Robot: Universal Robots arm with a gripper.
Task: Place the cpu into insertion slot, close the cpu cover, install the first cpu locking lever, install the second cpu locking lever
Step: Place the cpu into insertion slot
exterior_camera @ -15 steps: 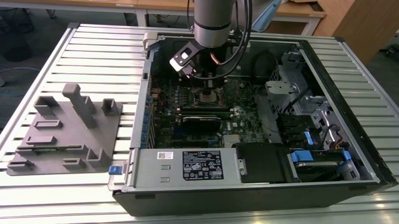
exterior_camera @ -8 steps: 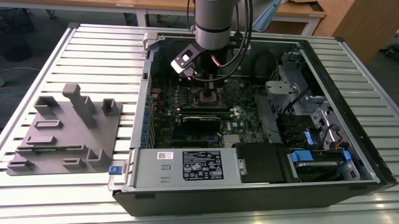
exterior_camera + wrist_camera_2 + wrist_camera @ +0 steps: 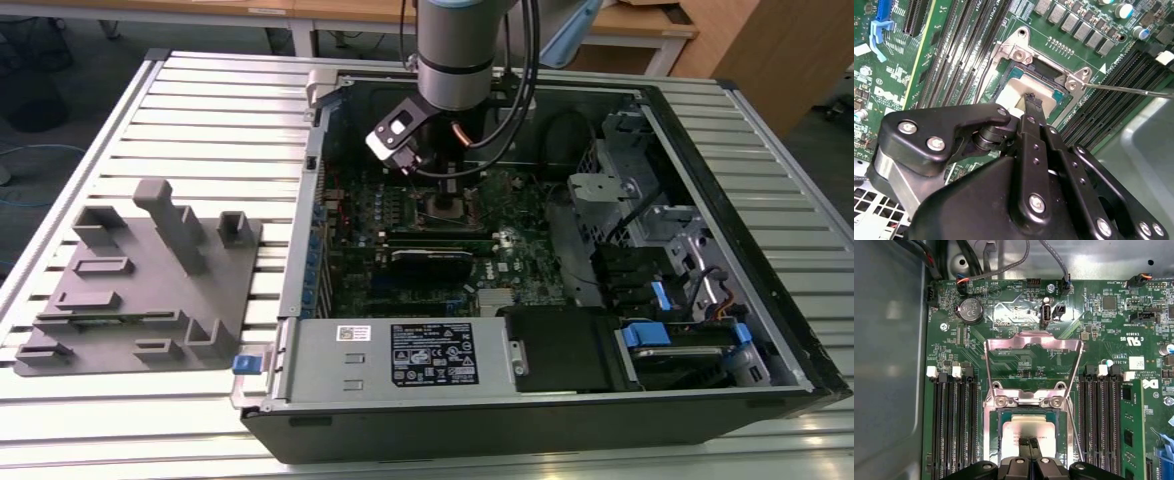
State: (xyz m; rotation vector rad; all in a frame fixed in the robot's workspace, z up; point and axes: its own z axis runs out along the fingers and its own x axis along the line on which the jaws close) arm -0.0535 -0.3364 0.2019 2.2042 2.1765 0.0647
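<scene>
The cpu (image 3: pixel 1028 426), a small square chip with a pale silvery top, lies in the insertion slot (image 3: pixel 990 432) on the green motherboard; it also appears in the second wrist view as cpu (image 3: pixel 1015 91). The cpu cover (image 3: pixel 1034 341), a thin metal frame with a cut-out centre, is swung open away from the slot. My gripper (image 3: pixel 1029 442) is directly over the chip with its two narrow fingertips together, tips at or just above the chip's top; gripper (image 3: pixel 1032 101) likewise. In the exterior view the gripper (image 3: pixel 447 190) hangs over the slot (image 3: pixel 449 208) inside the open computer case.
A thin wire lever (image 3: pixel 1074 435) runs along one side of the slot. Black memory slots (image 3: pixel 954 425) flank it on both sides. The case holds a power supply (image 3: pixel 400 352) and drive cages (image 3: pixel 667 235). A grey fixture block (image 3: pixel 134 280) sits at the exterior view's left.
</scene>
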